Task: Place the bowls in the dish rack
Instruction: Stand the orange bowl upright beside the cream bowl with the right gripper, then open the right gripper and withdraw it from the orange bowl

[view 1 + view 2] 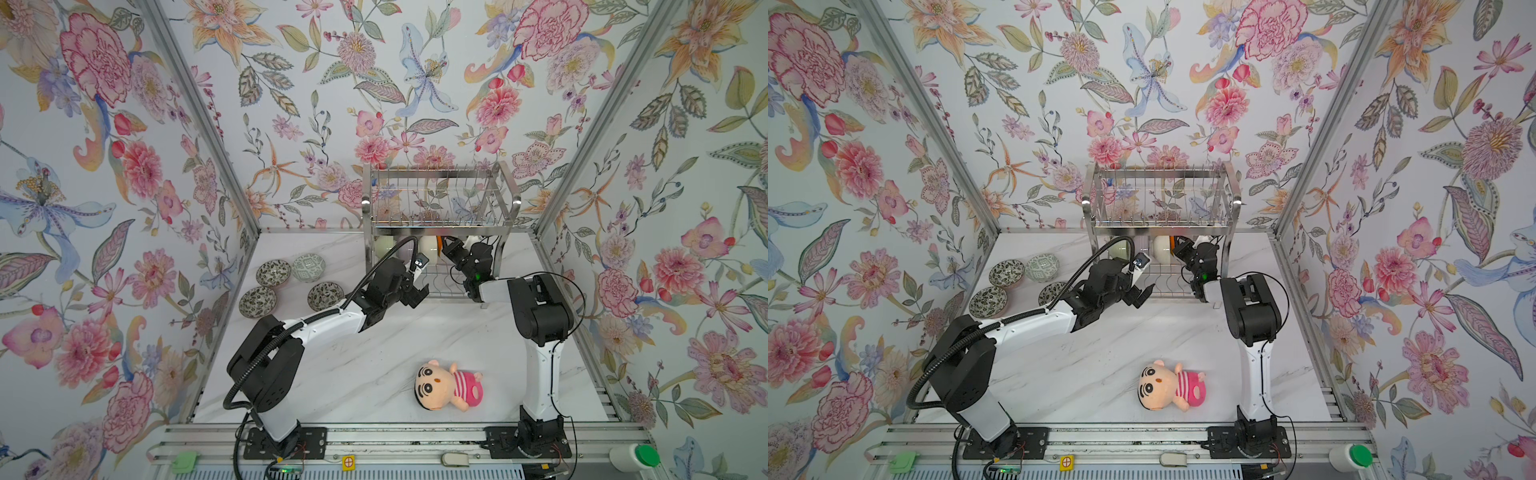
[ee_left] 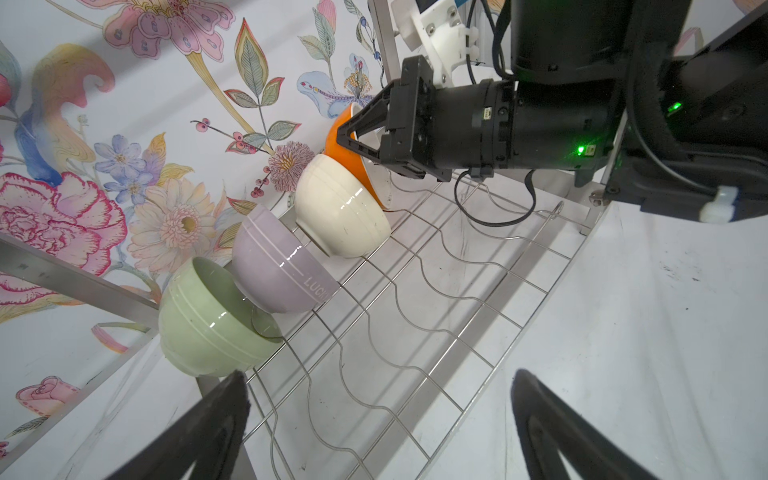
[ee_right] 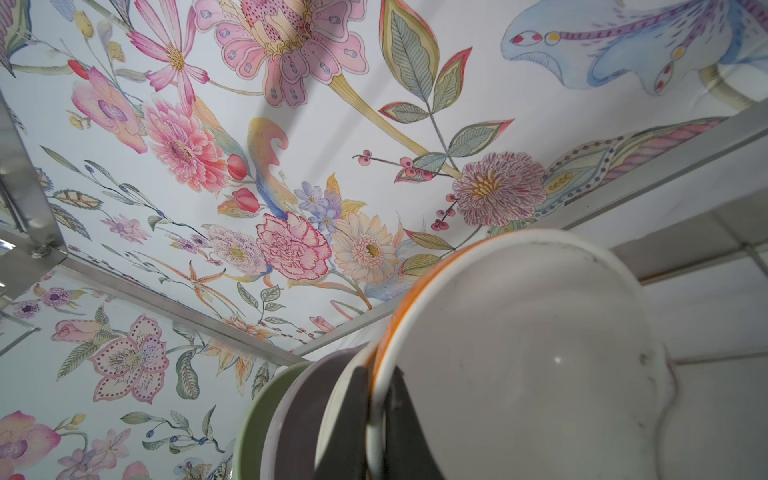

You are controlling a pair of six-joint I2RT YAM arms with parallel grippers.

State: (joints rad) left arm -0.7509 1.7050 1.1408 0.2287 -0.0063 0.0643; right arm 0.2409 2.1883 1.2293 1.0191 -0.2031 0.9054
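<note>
This is a robot test cell in a laboratory, dressed a little like a home. The walls are flat panels of floral wallpaper (image 1: 415, 83) held in bare aluminium frame posts (image 1: 205, 124). Two black-and-white robot arms (image 1: 328, 324) are bolted to a grooved aluminium rail (image 1: 395, 434) at the front of a white marble-pattern tabletop (image 1: 353, 365), near a round green push button (image 1: 645, 455). Home props are a tall stainless steel wire dish rack (image 1: 440, 199) and a plush doll in a pink striped shirt (image 1: 446, 384).

Four bowls (image 1: 273, 273) left of dish rack (image 1: 440, 199)
</note>
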